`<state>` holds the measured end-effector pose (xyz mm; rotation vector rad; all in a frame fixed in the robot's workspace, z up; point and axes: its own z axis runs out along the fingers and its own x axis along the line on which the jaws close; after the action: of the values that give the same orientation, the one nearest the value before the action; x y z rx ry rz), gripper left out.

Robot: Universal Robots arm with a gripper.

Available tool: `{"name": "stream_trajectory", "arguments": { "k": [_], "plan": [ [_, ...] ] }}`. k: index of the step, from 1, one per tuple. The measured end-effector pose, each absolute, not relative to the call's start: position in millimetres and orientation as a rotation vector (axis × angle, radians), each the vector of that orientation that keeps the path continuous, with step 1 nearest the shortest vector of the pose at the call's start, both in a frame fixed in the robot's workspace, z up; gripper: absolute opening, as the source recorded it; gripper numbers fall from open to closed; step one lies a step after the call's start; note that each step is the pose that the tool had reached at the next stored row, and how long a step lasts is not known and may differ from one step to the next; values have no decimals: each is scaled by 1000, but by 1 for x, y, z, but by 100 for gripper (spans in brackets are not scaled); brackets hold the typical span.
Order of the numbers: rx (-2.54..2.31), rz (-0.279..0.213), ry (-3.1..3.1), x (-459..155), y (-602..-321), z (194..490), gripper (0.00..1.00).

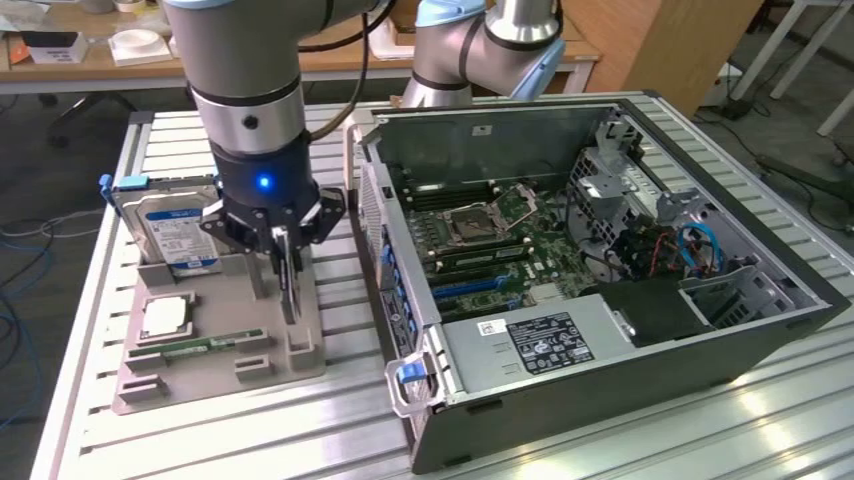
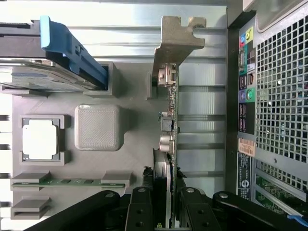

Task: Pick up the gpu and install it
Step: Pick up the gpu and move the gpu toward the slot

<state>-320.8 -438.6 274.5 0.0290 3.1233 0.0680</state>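
Starting at the exterior view's left, a grey tray [image 1: 200, 385] sits on the slatted table [image 1: 334, 435], and it's well stocked. A hard drive [image 1: 167, 235] stands upright in the far slot, a square processor chip [image 1: 164, 317] lies flat in its recess nearer the camera, and a green memory stick [image 1: 200, 345] rests in the near slot. Over on the tray's right side, here's the graphics card [image 1: 288, 295], standing on its edge, and the gripper [image 1: 286, 262] is down over it from above with a finger on each face, clamped onto the card. Whether the card's lower edge has left the tray, I can't tell. Further right, just beside the tray, the computer case [image 1: 641, 390] lies on its side with the panel off. Inside it you get the green main board [image 1: 494, 250] and, at the near end, a grey power supply [image 1: 534, 345] with a black label. Now the wrist view looks along the card and adds the close detail: the black fingers [image 2: 140, 209] pressed to both faces at the end away from the silver bracket [image 2: 175, 36], and small connectors along the card's edge. It also gives a blue rail [image 2: 72, 48] on the hard drive, a plain square block [image 2: 98, 127] on the tray between chip and card, and the coloured sockets [image 2: 245, 91] on the back of the case.
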Motion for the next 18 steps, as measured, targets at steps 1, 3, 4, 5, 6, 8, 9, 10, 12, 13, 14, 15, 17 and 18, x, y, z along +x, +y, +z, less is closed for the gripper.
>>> {"name": "stream_trajectory", "arguments": {
  "k": [1, 3, 4, 5, 6, 8, 9, 10, 12, 13, 14, 15, 17, 18],
  "plan": [
    [29, 68, 3123, -321, -439, 275, 27],
    [29, 68, 3123, -321, -439, 278, 27],
    [29, 68, 3123, -321, -439, 279, 27],
    [29, 68, 3123, -321, -439, 280, 27],
    [29, 68, 3123, -321, -439, 282, 27],
    [29, 68, 3123, -321, -439, 284, 27],
    [29, 68, 3123, -321, -439, 286, 27],
    [29, 68, 3123, -321, -439, 287, 27],
    [29, 68, 3123, -321, -439, 289, 27],
    [29, 68, 3123, -321, -439, 291, 27],
    [29, 68, 3123, -321, -439, 292, 27],
    [29, 68, 3123, -321, -439, 293, 27],
    [29, 68, 3123, -321, -439, 296, 27],
    [29, 68, 3123, -321, -439, 297, 27]
  ]
}}
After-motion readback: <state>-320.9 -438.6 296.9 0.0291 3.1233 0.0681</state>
